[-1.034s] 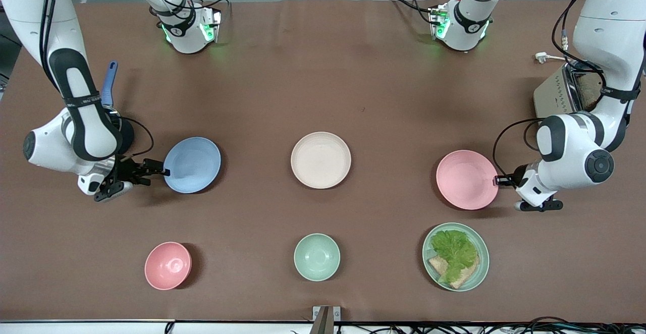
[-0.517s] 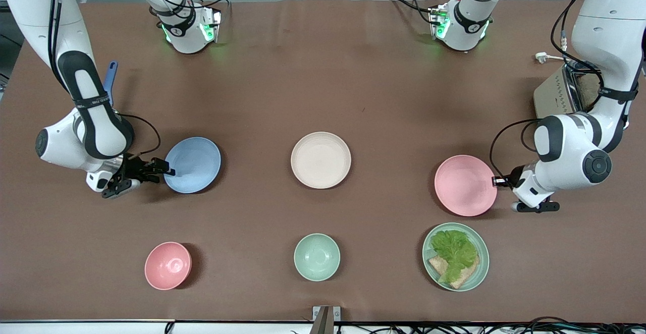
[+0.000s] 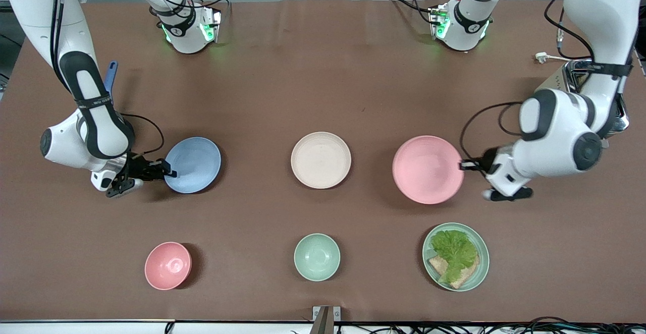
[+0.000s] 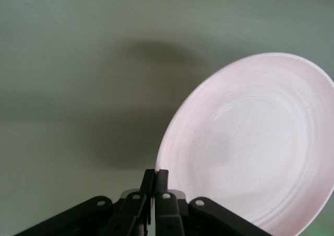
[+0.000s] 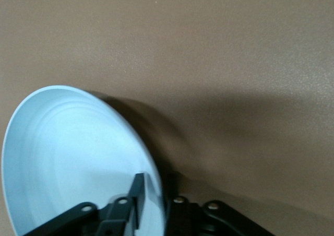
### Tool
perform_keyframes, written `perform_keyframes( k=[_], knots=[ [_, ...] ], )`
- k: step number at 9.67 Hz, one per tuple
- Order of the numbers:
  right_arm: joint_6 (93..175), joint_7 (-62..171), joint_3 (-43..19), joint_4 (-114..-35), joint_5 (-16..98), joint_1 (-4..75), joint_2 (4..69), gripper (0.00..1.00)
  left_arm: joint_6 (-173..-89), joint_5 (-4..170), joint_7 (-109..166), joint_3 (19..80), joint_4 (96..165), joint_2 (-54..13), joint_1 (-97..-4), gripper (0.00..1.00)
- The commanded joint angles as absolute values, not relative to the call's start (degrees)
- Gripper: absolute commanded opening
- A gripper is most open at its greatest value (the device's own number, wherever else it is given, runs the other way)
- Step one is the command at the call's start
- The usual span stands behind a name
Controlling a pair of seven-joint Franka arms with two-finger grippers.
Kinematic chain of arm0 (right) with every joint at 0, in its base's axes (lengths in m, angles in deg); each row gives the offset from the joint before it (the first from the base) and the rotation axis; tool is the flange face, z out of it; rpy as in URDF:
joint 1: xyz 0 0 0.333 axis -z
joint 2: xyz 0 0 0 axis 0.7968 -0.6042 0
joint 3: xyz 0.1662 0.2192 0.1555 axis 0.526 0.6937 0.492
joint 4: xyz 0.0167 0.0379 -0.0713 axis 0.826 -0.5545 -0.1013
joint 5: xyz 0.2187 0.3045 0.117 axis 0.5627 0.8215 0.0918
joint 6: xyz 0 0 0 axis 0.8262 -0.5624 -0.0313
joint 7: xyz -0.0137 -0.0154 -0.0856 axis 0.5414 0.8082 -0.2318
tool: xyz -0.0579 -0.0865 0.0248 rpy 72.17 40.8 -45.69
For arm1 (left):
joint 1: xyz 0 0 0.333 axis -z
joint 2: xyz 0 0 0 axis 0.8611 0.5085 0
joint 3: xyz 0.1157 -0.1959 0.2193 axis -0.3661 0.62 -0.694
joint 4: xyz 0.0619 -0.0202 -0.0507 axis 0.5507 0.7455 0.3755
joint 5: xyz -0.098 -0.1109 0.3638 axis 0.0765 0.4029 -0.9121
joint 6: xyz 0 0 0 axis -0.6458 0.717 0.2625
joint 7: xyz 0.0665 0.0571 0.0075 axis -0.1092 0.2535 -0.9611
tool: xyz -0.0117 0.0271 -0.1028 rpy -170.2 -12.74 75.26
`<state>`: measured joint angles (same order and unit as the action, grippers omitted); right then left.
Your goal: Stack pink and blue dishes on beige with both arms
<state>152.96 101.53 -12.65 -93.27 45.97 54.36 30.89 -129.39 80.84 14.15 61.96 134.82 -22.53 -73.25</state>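
While fingers (image 4: 155, 179) pinch, round matte pink dish (image 3: 428, 169) hangs.

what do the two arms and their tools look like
Both arms are bulky, glossy white with black joint bands and round grey end caps. Loose black cables loop along each. The left tool and right tool are small, dark, two-fingered. The bases glow green.
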Motion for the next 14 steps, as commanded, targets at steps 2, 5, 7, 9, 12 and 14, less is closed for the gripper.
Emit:
perform_keyframes(
  k=[2, 5, 7, 9, 12, 14],
  knots=[
    [148.6, 101.86, -13.18, -92.82, 47.89, 54.5, 32.49, 0.01, -137.95, 80.84, -4.99, 63.69, 136.22, -18.73, -60.8, 0.0],
    [135.27, 93.72, -16.87, -87.03, 47.02, 54.32, 35.47, 0.01, -147.03, 70.97, -15.64, 63.34, 136.13, -13.12, -51.9, 0.0],
    [128.22, 84.59, -17.23, -83.95, 44.74, 54.06, 38.63, 0.01, -148.1, 62.49, -20.51, 63.51, 136.22, -10.82, -50.82, 0.0],
    [127.31, 76.22, -16.79, -83.85, 44.11, 51.18, 41.18, 0.01, -148.27, 59.75, -20.78, 63.43, 134.91, -8.98, -49.51, 0.0],
    [129.32, 64.46, -16.17, -84.29, 44.11, 44.42, 42.6, 0.01, -149.51, 58.43, -20.78, 63.34, 131.66, -5.81, -48.28, 0.01],
    [133.79, 56.98, -15.91, -84.99, 44.11, 39.14, 43.13, 0.01, -149.51, 58.42, -20.87, 63.43, 131.38, -5.89, -48.45, 0.69]
  ],
)
